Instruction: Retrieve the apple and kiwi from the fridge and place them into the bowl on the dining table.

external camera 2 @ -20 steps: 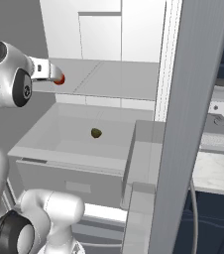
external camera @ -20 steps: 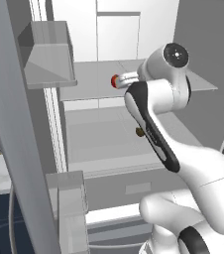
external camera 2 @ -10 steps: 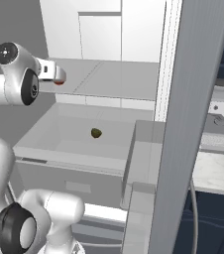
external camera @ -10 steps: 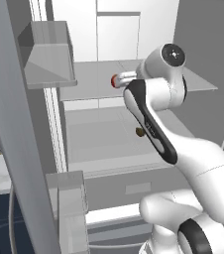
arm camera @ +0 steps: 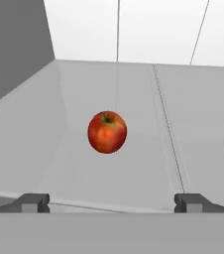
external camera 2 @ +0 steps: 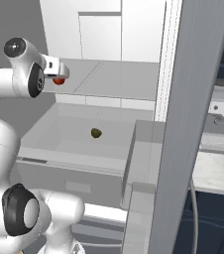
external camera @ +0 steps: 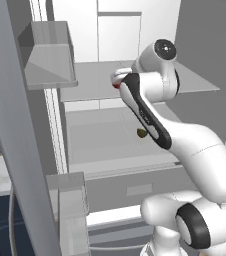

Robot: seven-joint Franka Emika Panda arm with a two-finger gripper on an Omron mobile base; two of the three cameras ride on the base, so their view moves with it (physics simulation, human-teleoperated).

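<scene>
Advanced toward the apple (arm camera: pixel 107 132) on the fridge (external camera 2: pixel 114 74) shelf, the claw (arm camera: pixel 111 202) stands apart, still well short of the fruit.

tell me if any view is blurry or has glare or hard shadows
Hand view: sharp, round red-orange apple crisp on the grey fridge shelf, soft flat light, no glare. Left and right base views: also sharp, small brown oval kiwi casts barely any shadow.
</scene>
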